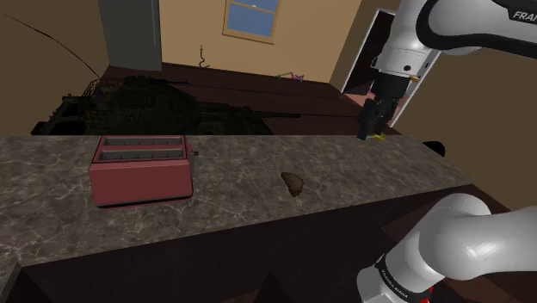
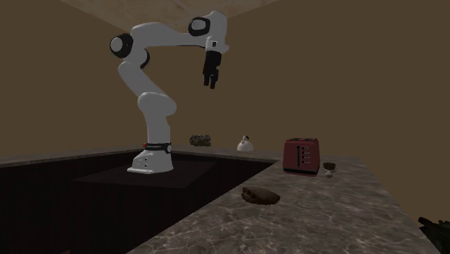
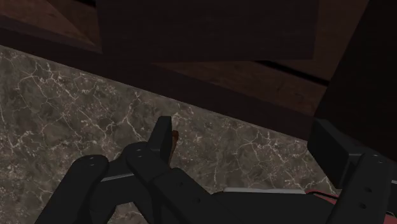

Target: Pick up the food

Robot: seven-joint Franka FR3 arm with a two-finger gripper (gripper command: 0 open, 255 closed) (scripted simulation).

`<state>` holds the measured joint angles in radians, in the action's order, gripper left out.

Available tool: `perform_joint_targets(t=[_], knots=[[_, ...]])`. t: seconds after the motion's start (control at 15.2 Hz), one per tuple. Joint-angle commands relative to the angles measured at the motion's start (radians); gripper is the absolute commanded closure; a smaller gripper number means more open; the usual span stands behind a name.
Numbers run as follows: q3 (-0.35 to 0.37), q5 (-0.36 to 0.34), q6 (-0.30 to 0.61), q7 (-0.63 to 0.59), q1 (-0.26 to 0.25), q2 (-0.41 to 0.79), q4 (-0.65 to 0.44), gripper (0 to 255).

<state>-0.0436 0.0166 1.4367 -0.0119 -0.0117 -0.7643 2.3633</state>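
Figure: single arm above a dark veined countertop (image 1: 52, 198), task object untouched.

(a) Shoulder view. The food (image 1: 293, 183), a small brown lump, lies on the countertop toward its near edge. It is to the right of a red two-slot toaster (image 1: 140, 170) and apart from it. The gripper (image 1: 371, 131) hangs in the air over the far edge of the countertop. It is farther off and to the right of the food, and touches nothing. A window (image 1: 251, 15) is set in the far wall.

(b) Second exterior view. The white arm (image 2: 155, 108) rises from its dark stand (image 2: 144, 177) and bends over. The gripper (image 2: 209, 84) points downward, high above the level of the counter. The food (image 2: 259, 195) lies in the near part of the countertop and the toaster (image 2: 301, 156) stands beyond it.

(c) Wrist view. The two fingers of the gripper (image 3: 245, 143) stand well apart. Between them is bare veined countertop, and nothing is clasped. A thin brown sliver shows beside one fingertip (image 3: 163, 135); what it belongs to cannot be told.
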Motion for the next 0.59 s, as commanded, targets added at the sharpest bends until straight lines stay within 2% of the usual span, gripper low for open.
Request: perform_joint_targets(t=[0.0, 0.53], knots=[[0.0, 0.0, 0.0, 0.0, 0.0, 0.0, 0.0, 0], [-0.011, 0.005, 0.282, -0.068, 0.039, 0.162, 0.128, 0]])
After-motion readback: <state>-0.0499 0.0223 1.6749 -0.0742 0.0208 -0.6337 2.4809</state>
